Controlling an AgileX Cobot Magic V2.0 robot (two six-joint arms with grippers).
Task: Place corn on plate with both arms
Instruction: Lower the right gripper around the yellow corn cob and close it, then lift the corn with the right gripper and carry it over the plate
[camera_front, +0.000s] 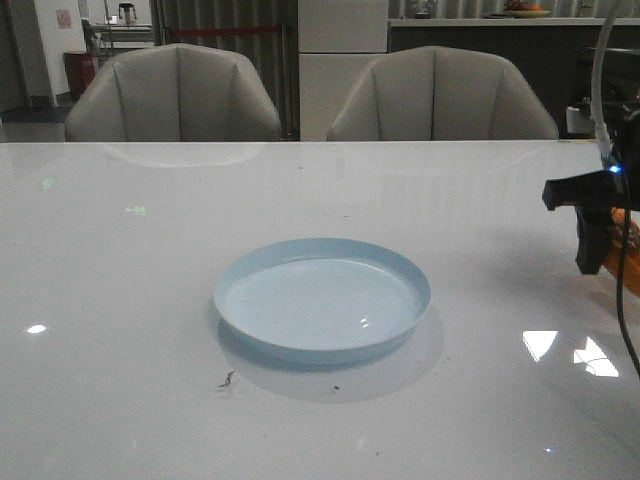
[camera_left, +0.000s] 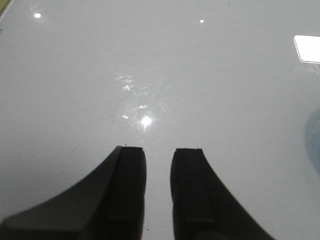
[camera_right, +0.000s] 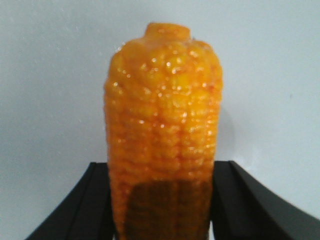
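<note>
The pale blue plate (camera_front: 322, 246) lies empty at the middle of the table. My right gripper (camera_front: 592, 258) is at the table's far right edge, well right of the plate, pointing down. In the right wrist view it (camera_right: 160, 167) is shut on the orange corn (camera_right: 162, 100), a finger pressed against each side, the stubby end sticking out past the tips. A sliver of the corn (camera_front: 619, 250) shows behind the gripper in the front view. My left gripper (camera_left: 158, 150) is out of the front view; its fingers stand slightly apart and empty over bare table.
The white glossy table (camera_front: 120, 300) has two grey chairs (camera_front: 175, 95) behind its far edge. A pale blue curved patch, probably the plate's rim (camera_left: 315, 142), shows at the edge of the left wrist view. A cable (camera_front: 625, 290) hangs by the right arm.
</note>
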